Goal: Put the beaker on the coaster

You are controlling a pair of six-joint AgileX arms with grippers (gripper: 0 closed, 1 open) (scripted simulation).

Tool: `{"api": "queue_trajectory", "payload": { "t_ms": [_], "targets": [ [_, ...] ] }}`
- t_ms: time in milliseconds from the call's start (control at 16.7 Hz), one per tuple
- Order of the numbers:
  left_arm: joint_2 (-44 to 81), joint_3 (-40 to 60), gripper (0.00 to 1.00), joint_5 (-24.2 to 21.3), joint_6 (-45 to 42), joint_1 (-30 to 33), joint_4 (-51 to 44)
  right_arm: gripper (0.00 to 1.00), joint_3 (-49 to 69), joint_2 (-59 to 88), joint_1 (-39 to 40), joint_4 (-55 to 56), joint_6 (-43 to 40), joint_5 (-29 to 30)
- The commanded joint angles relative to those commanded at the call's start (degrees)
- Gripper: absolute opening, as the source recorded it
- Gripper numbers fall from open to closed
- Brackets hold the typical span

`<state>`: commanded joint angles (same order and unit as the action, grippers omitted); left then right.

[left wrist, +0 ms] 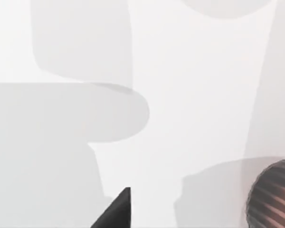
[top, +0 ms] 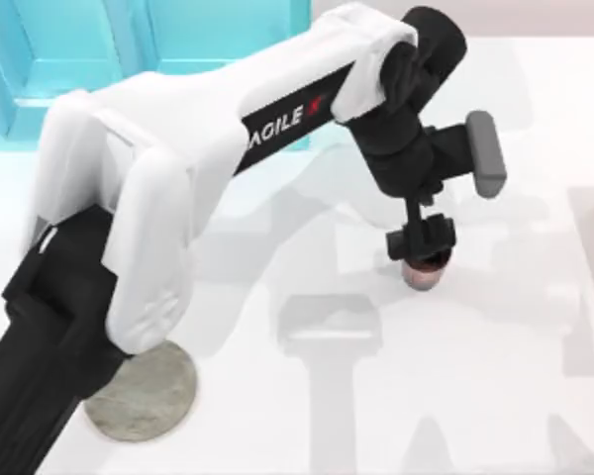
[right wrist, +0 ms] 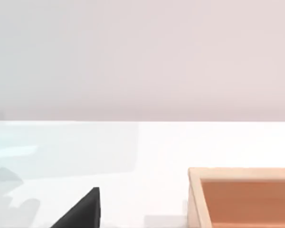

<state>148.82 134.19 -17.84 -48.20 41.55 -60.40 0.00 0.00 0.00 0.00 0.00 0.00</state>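
Note:
The beaker (top: 423, 273), a small copper-brown ribbed cup, stands upright on the white table right of centre. My left arm reaches across from the lower left, and my left gripper (top: 422, 243) hangs open just above the beaker, covering most of its rim. In the left wrist view the beaker (left wrist: 273, 197) sits off to one side of a dark fingertip (left wrist: 118, 210), not between the jaws. The coaster (top: 147, 394), a mottled grey disc, lies near the front left, partly under the left arm. A dark part of my right gripper (right wrist: 80, 213) shows in the right wrist view.
A teal translucent structure (top: 99, 49) stands at the back left of the table. A shallow wooden box (right wrist: 244, 197) lies on the table in the right wrist view. Bare white table stretches between the beaker and the coaster.

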Motion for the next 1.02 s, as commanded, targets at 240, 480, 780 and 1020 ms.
{"api": "queue_trajectory", "payload": {
  "t_ms": [240, 480, 780, 1020],
  "targets": [
    [0.0, 0.0, 0.32, 0.0, 0.0, 0.0, 0.0, 1.0, 0.0, 0.0, 0.0, 0.0, 0.0, 0.0],
    [0.0, 0.0, 0.02, 0.0, 0.0, 0.0, 0.0, 1.0, 0.0, 0.0, 0.0, 0.0, 0.0, 0.0],
    [0.0, 0.0, 0.0, 0.0, 0.0, 0.0, 0.0, 1.0, 0.0, 0.0, 0.0, 0.0, 0.0, 0.0],
    [-0.4, -0.2, 0.0, 0.0, -0.1, -0.2, 0.0, 1.0, 0.0, 0.0, 0.0, 0.0, 0.0, 0.0]
  ]
}}
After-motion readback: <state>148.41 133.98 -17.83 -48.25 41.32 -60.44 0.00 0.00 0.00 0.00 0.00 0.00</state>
